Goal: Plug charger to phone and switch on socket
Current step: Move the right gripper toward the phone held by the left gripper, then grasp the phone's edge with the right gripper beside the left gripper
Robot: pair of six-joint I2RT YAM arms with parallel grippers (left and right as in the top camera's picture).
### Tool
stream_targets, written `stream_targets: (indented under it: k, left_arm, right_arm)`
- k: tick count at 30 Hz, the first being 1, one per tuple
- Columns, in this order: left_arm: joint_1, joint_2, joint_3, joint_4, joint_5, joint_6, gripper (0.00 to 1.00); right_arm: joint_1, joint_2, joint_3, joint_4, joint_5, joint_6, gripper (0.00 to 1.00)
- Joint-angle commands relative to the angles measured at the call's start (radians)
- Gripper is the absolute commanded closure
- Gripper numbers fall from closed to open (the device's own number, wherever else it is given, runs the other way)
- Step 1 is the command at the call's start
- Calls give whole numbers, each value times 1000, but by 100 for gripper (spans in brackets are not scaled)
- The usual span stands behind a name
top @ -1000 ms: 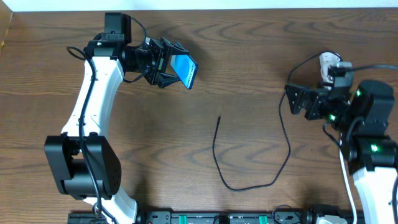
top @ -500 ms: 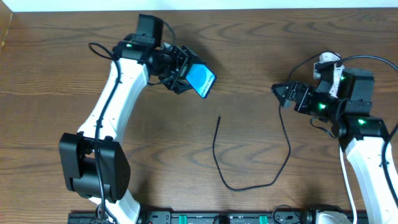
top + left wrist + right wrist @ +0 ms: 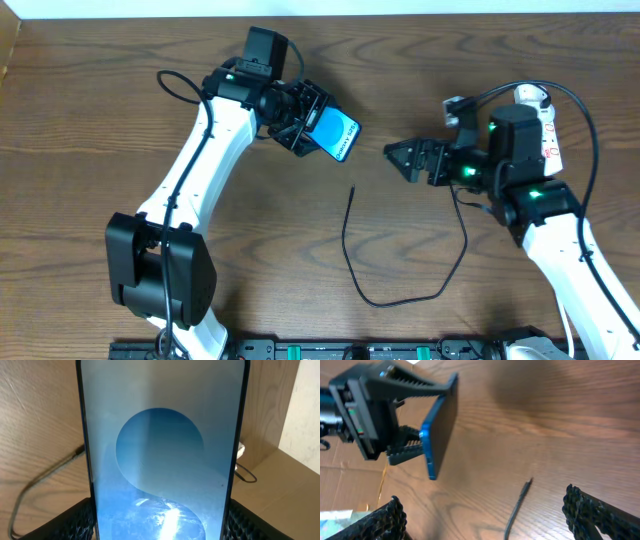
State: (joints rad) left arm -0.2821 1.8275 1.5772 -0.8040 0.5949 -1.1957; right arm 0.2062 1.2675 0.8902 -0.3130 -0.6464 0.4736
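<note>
Brown wood desk (image 3: 80, 150): your left gripper (image 3: 316, 124) was clamped on the phone (image 3: 337, 136), raised near the far edge's middle; your right gripper (image 3: 398, 160) hung parted, empty. Socket (image 3: 549, 140) lay by the far right corner, charger (image 3: 345, 245) loose mid-desk. Risk: the thin plug tip (image 3: 353, 189) could skid or seat crooked when pinched.

Bare table (image 3: 250, 250) all round the charger tip (image 3: 352, 188); phone (image 3: 333, 133) aloft nearby.
</note>
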Motion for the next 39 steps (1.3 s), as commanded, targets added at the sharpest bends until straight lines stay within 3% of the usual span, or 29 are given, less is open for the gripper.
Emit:
stream_targets:
  k: [1,25,33,39]
  left_arm:
    - [-30,-27,24,2,-1,-68,93]
    - [-158,-27,24,34,-10,-194,93]
    - [-215,-27,24,47,-95,-194,93]
    - [-240,-27,24,85,-95,-195,93]
  right_arm:
    - [51,1,16,5,64,55,1]
    - [180,2,16,10,246,132,1]
    - [212,13,15,10,315,132,4]
    - [216,35,15,10,334,132,16]
